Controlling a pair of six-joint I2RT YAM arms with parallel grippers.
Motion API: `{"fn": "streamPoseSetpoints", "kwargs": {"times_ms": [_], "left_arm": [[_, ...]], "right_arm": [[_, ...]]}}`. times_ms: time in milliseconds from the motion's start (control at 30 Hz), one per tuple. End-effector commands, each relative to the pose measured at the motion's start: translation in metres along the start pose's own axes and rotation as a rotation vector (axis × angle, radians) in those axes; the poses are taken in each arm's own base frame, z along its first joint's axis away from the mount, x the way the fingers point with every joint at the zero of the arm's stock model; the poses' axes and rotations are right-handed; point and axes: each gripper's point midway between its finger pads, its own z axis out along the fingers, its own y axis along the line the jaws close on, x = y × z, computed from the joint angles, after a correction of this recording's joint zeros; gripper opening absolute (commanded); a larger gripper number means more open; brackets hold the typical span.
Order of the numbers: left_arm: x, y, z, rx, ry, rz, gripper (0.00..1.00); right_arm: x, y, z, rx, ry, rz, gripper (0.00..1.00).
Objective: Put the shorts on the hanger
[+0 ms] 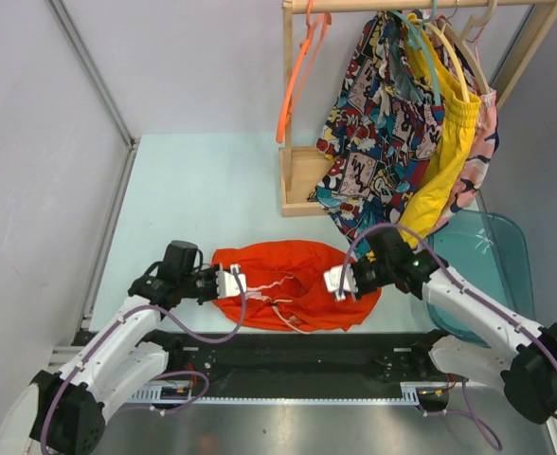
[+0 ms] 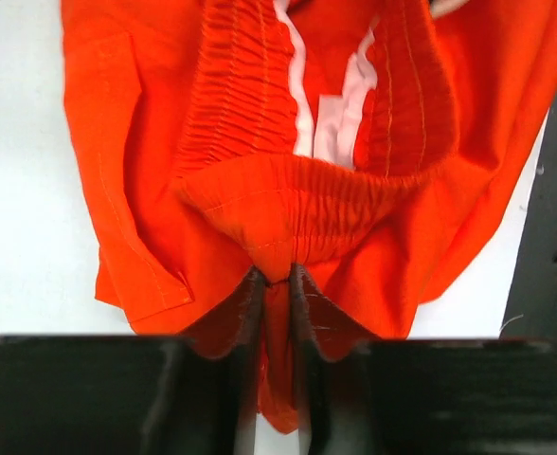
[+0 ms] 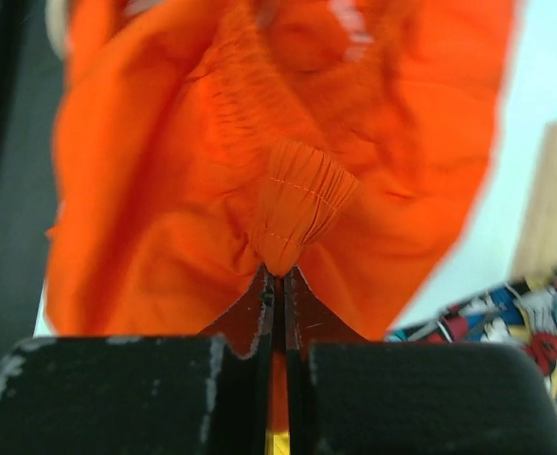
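The shorts [image 1: 293, 284] lie bunched on the surface in front of the wooden rack [image 1: 302, 180], on its near side and close to the black strip [image 1: 297, 346] at my base. Their elastic waistband is stretched left to right, roughly parallel to the rack's rail.

I hold one end of that band in each pincer. My left pincer [image 1: 231, 282] is clamped on a gathered fold of waistband, as the left wrist view shows [image 2: 277, 284], with the cream drawstring [image 2: 297, 85] just beyond. My right pincer [image 1: 338, 282] is pinched tight on the opposite fold [image 3: 277, 280].

The hanger [image 1: 282, 123] hangs from the left end of the rail, above and beyond the shorts and well apart from them. It appears almost edge-on to me, and it sits roughly between my two pincers, a little nearer the right one.

I judge that the coming move turns on this: both pincers have to open and draw off, leaving the shorts on the surface.

There is open surface left of the rack. Right of the hanger the comic-print shorts [image 1: 378, 114] and yellow shorts [image 1: 449, 152] crowd the rail, and the teal bin [image 1: 487, 256] sits beside my right arm, so that side is tight.
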Motion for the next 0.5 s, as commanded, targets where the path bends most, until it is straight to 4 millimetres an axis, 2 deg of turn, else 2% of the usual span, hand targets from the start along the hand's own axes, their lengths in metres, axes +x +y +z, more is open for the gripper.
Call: {"fn": "streamPoseSetpoints", "kwargs": {"times_ms": [0,33,67,133,167,200,233,333,367,433,467], "left_arm": [[0.009,-0.004,0.001,0.033,0.027,0.225,0.27],[0.011,-0.004,0.001,0.034,0.035,0.220,0.33],[0.010,-0.004,-0.001,0.035,0.038,0.209,0.47],[0.005,-0.007,-0.004,0.052,0.033,0.158,0.55],[-0.005,0.001,-0.009,0.033,0.022,0.135,0.58],[-0.010,0.002,-0.013,0.030,0.017,0.070,0.58],[-0.016,0.002,-0.016,0.038,0.010,0.043,0.60],[-0.054,0.017,-0.039,-0.006,-0.071,-0.048,0.63],[-0.075,0.025,-0.051,-0.030,-0.118,-0.083,0.67],[-0.096,0.037,-0.066,-0.081,-0.167,-0.120,0.75],[-0.115,0.053,-0.079,-0.144,-0.208,-0.172,0.85]], "right_arm": [[0.009,0.026,0.005,-0.040,0.054,-0.226,0.01],[0.011,0.030,0.007,-0.046,0.065,-0.231,0.03],[0.014,0.031,0.007,-0.041,0.075,-0.226,0.13],[0.014,0.023,0.005,-0.001,0.093,-0.200,0.28],[0.011,0.018,0.003,0.030,0.091,-0.182,0.45],[0.005,0.011,-0.003,0.069,0.084,-0.180,0.53],[0.001,0.005,-0.009,0.107,0.079,-0.168,0.67],[-0.022,-0.008,-0.033,0.213,0.028,-0.123,0.80],[-0.028,-0.008,-0.039,0.238,0.013,-0.073,0.87],[-0.047,-0.025,-0.062,0.353,-0.028,-0.033,0.94],[-0.053,-0.030,-0.070,0.391,-0.046,-0.004,0.95]]}}
